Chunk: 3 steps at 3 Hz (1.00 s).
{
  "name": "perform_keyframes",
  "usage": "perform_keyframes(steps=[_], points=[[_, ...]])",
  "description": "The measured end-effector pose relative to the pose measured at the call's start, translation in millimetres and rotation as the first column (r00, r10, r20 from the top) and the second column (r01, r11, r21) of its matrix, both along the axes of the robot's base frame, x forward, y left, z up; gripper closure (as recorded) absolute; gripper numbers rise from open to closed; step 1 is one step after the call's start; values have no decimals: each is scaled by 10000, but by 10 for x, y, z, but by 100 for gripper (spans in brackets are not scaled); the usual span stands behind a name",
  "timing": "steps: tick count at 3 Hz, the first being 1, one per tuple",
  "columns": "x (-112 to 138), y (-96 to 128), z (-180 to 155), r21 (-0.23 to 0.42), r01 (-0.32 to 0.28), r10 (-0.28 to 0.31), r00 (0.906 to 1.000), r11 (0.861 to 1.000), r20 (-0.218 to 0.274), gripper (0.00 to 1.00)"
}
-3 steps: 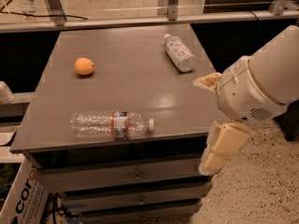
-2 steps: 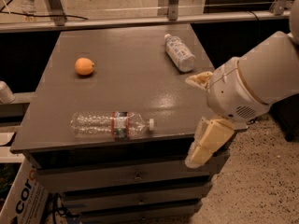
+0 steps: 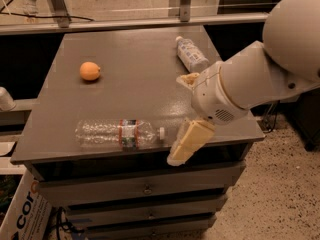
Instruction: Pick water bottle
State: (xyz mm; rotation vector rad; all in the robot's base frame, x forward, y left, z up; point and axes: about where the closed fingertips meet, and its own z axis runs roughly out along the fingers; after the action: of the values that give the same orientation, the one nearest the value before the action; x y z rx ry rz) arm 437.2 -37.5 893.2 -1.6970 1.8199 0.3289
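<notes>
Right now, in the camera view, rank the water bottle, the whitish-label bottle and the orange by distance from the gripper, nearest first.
The gripper, open, hangs at the front right edge of the table.
1. Water bottle: lying along the front edge, cap end just left of the gripper.
2. Shorter bottle: back right, beyond the gripper.
3. Orange: back left, clearly farthest.

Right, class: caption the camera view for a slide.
Open gripper hovers beside the water bottle lying on a grey cabinet.
</notes>
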Motion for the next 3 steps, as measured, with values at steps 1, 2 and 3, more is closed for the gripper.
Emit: perform_keyframes(steps=[1, 2, 3], points=[[95, 229, -98, 100, -39, 37, 9998, 9999, 183, 0], [117, 481, -194, 182, -204, 202, 9997, 9996, 142, 0], [109, 720, -281, 271, -383, 382, 9993, 9989, 50, 0]])
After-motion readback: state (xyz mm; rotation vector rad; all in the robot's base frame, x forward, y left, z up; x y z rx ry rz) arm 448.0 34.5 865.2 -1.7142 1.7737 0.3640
